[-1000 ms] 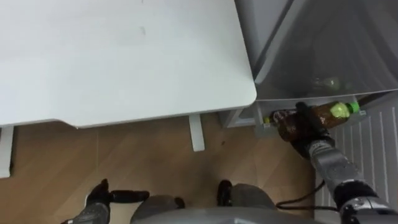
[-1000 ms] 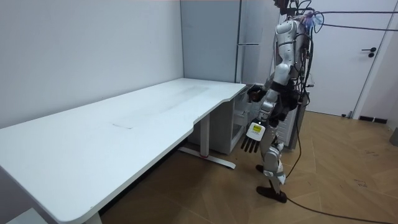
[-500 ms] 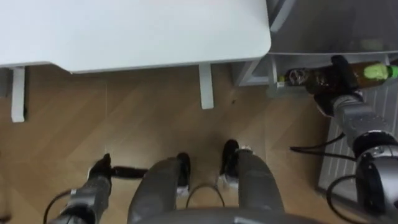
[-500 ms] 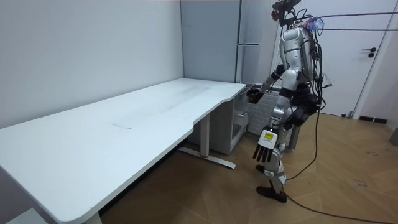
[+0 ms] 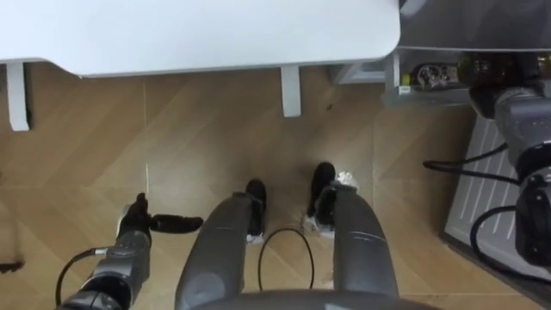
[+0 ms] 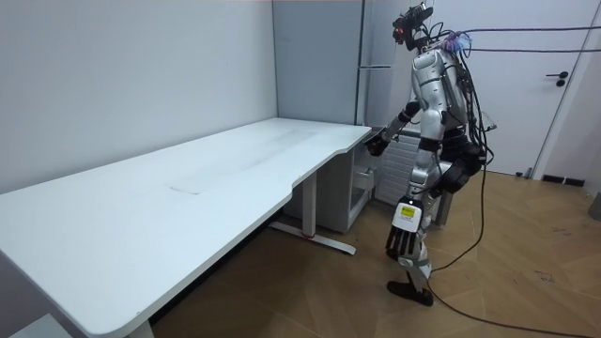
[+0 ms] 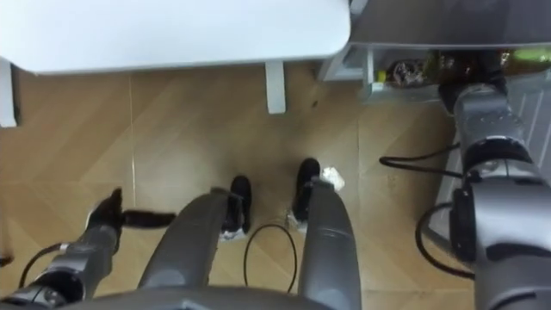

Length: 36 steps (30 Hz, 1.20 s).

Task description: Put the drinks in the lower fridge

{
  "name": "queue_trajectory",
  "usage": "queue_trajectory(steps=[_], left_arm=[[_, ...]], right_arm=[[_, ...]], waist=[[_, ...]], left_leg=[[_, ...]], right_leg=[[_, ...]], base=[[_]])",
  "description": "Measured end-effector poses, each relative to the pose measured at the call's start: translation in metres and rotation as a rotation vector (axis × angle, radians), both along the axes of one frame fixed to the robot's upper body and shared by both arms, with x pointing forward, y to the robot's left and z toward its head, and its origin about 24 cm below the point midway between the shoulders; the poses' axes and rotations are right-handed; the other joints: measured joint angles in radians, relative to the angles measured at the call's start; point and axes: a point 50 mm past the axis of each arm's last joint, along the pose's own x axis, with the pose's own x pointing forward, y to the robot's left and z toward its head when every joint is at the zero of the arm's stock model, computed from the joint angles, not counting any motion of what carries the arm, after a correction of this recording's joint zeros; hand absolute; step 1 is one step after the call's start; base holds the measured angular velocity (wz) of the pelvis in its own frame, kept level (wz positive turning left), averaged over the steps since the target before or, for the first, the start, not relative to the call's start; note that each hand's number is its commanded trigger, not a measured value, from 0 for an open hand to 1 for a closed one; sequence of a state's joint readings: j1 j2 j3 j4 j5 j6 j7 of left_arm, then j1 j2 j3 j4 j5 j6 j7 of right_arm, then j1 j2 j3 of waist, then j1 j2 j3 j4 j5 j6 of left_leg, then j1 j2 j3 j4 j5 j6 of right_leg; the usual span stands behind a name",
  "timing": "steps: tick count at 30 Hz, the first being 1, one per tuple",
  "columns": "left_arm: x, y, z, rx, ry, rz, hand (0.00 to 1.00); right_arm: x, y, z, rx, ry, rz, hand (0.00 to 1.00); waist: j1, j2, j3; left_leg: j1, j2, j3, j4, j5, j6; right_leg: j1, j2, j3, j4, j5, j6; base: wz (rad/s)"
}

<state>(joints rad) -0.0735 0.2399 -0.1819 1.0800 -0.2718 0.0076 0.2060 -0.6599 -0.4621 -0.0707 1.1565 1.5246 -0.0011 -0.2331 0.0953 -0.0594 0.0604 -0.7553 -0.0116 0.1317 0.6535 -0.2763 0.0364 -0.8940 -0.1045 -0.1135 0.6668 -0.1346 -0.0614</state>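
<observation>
Task thing: one drink, a brown bottle (image 7: pixel 461 60) w/ green cap, lying sideways at the mouth of the lower fridge (image 7: pixel 448 21), cap end toward the robot's right.
R hand (image 7: pixel 456 84): reached fwd to the fridge opening, right under the bottle; dark fingers look curled round its middle, partly hidden by the wrist. Bottle is in this hand, not set down as far as I can tell.
L hand (image 5: pixel 138 228): low at the robot's left side, over the floor (image 5: pixel 215 129); fingers straight, thumb out sideways, holding nothing.
Table (image 5: pixel 198 34): white, to the front-left; its rounded corner is just beside the fridge opening. The top shows nothing on it.
Fridge bin: small white ledge (image 7: pixel 379 73) at the front of the opening, left of the bottle's label end; whether they touch, can't tell.
Panel (image 5: pixel 482 198): ribbed, white, low on the floor side under the R arm.
Stance (room view): robot upright on both feet at the table's far corner, facing the tall grey fridge, R arm out toward it, L arm hanging by the thigh.
</observation>
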Motion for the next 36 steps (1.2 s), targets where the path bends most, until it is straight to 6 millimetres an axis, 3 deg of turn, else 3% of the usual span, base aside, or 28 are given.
queue_trajectory(steps=[9,10,11,22,36], left_arm=[[0.002,0.001,0.002,0.046,-0.003,-0.046,0.00],[0.002,0.000,0.002,0.047,-0.001,-0.052,0.00],[0.002,0.000,0.002,0.047,-0.001,-0.054,0.00],[-0.002,0.006,0.004,0.070,0.002,-0.070,0.00],[-0.010,0.005,0.002,0.070,0.003,-0.067,0.00]], right_arm=[[0.011,0.002,0.016,-0.008,-0.043,0.012,1.00],[0.011,0.003,0.016,-0.009,-0.045,0.013,0.26],[0.011,0.003,0.016,-0.009,-0.045,0.013,0.00],[0.012,0.003,0.017,-0.020,-0.047,0.022,0.00],[0.014,0.006,0.018,-0.051,-0.061,0.061,0.00]], waist=[[-0.007,-0.001,0.0002],[-0.007,-0.001,0.0002],[-0.008,-0.002,-0.0001],[-0.006,-0.006,-0.0015],[-0.008,-0.006,-0.0021]], left_leg=[[-0.091,-0.002,-0.001,0.090,-0.028,0.015],[-0.098,-0.002,-0.002,0.102,-0.032,0.016],[-0.101,-0.002,-0.002,0.108,-0.033,0.017],[-0.134,0.004,-0.004,0.179,-0.055,0.029],[-0.139,0.004,-0.005,0.183,-0.055,0.029]], right_leg=[[-0.079,-0.019,-0.002,0.082,-0.022,0.006],[-0.083,-0.020,-0.002,0.089,-0.023,0.006],[-0.085,-0.021,-0.002,0.095,-0.024,0.006],[-0.108,-0.032,-0.011,0.143,-0.035,0.009],[-0.112,-0.034,-0.014,0.146,-0.036,0.008]], base=[[0.07],[0.00],[0.05],[0.01],[0.00]])
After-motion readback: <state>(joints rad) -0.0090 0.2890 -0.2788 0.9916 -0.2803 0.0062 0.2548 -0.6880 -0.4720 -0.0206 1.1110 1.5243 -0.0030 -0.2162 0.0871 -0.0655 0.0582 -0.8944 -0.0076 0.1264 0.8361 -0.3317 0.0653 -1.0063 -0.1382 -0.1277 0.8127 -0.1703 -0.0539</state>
